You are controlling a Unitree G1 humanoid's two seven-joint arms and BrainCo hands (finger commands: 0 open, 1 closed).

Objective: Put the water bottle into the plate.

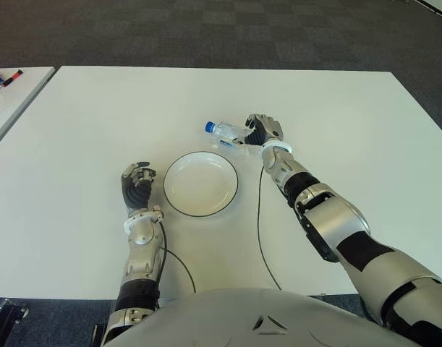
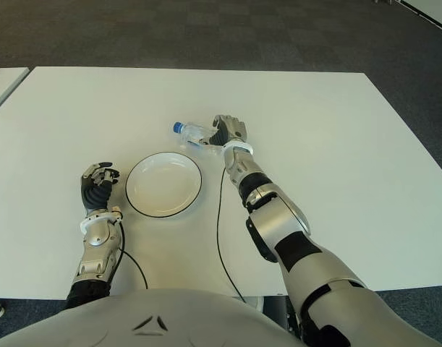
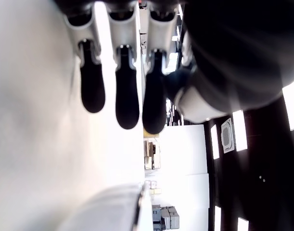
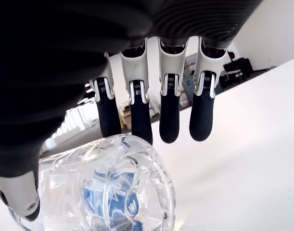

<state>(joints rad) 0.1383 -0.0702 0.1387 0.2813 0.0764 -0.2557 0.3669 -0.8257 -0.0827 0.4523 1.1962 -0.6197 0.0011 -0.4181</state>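
A clear water bottle (image 1: 224, 131) with a blue cap lies on its side on the white table (image 1: 336, 108), just beyond the far rim of the plate (image 1: 179, 206). The plate is white, round, with a dark edge, and holds nothing. My right hand (image 1: 262, 129) is at the bottle's base end. In the right wrist view its fingers (image 4: 169, 120) stretch straight over the bottle (image 4: 108, 187) and the thumb (image 4: 19, 192) sits beside it, not closed around it. My left hand (image 1: 137, 182) shows left of the plate, fingers relaxed and holding nothing.
Thin black cables (image 1: 260, 231) trail over the table from both wrists toward my body. A second table (image 1: 11, 94) stands at the far left with small items (image 1: 5, 77) on it. Dark carpet lies beyond the far edge.
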